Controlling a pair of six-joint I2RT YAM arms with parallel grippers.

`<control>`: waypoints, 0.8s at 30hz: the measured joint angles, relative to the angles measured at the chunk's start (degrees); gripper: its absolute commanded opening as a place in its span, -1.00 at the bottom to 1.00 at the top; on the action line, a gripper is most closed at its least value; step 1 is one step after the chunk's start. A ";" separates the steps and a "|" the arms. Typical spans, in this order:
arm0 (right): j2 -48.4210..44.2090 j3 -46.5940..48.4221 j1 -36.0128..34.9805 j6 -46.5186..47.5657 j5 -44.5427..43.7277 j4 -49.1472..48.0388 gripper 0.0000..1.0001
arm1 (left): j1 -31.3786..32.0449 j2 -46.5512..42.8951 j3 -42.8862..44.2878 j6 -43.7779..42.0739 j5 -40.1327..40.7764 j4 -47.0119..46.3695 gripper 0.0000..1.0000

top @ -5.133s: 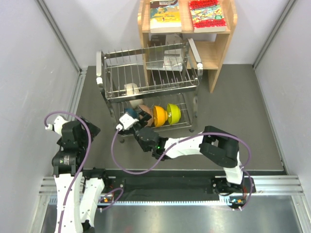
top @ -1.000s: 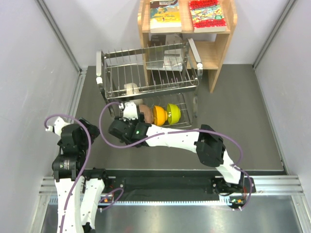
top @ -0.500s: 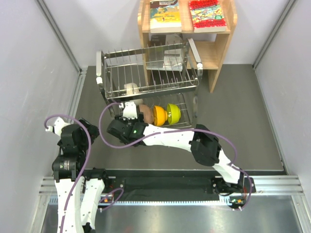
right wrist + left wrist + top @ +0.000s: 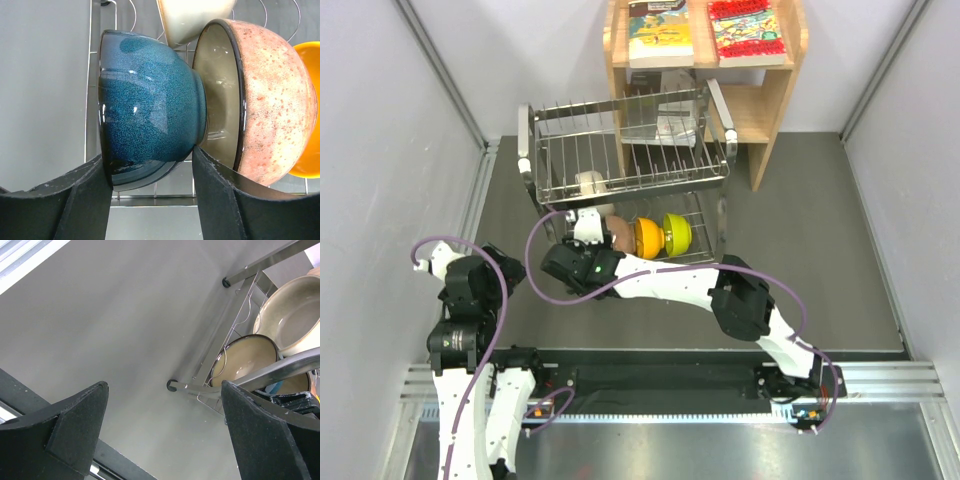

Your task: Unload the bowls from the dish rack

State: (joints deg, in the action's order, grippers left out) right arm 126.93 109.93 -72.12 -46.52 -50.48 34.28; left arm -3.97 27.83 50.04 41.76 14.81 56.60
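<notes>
Change: 5 seconds back the right arm was bent low in front of the dish rack (image 4: 620, 150). Now it had stretched out to the left end of the bottom shelf. In the last 1 second it hardly moved.
What that meant: I think the reaching was done and the grab was on, so lifting out was next. All 5 bowls were in the rack and none was out yet.
Right claw (image 4: 150, 170): its 2 black fingers (image 4: 85, 200) sat on both sides of the teal bowl (image 4: 150, 100) and looked pressed onto it.
Left claw (image 4: 164, 385): its fingers were wide apart with nothing in between. It hung over the grey table (image 4: 100, 315) near a rack foot.
Teal bowl: it stood on its side, 1st in the bottom row. It was round, shiny, speckled blue with a dark rim. Its bottom was just beside the open side of the pinkish-brown bowl (image 4: 270, 100). I could not tell if they touched.
Pinkish-brown bowl: spotty outside, pale and smooth inside.
Orange bowl (image 4: 648, 238) and yellow-green bowl (image 4: 677, 232): bright, smooth, next in the row.
Cream bowl (image 4: 590, 183): on the bottom shelf, pale and plain.
Dish rack: thin shiny steel wires, 2 shelves.
Feel: the glaze looked slippery, so the bowl may slide in the grip.
</notes>
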 measured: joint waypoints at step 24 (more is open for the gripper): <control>1.31 1.99 -0.20 0.98 -1.73 1.33 -1.00 | 0.00 -0.39 -0.02 -0.02 -0.42 -0.02 0.98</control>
State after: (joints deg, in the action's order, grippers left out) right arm 128.25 111.92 -72.31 -45.54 -52.21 35.62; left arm -3.97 27.44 50.02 41.74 14.39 56.58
